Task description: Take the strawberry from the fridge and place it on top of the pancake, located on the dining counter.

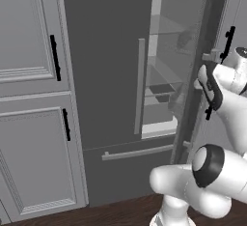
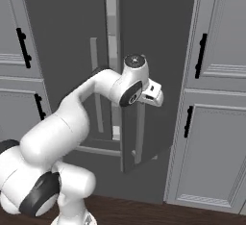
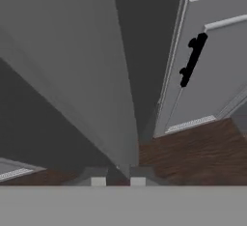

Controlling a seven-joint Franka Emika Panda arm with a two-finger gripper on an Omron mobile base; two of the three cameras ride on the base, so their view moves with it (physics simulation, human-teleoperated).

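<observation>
The tall dark grey French-door fridge (image 1: 106, 65) stood with its right door (image 2: 144, 65) swung partly open at centre frame, glass shelves showing in the gap. The two-finger hand (image 3: 118, 180) was by that door, fingers apart. The strawberry was probably inside, too dim to tell; fetching and placing remained.

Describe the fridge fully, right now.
The fridge is tall, dark grey, matte, French-door style with long pale bar handles. Its left door is shut; its right door is swung partly open, showing a light grey interior with glass shelves. A drawer front with a horizontal bar handle runs below. The end effector is by the open door, fingers apart.
</observation>
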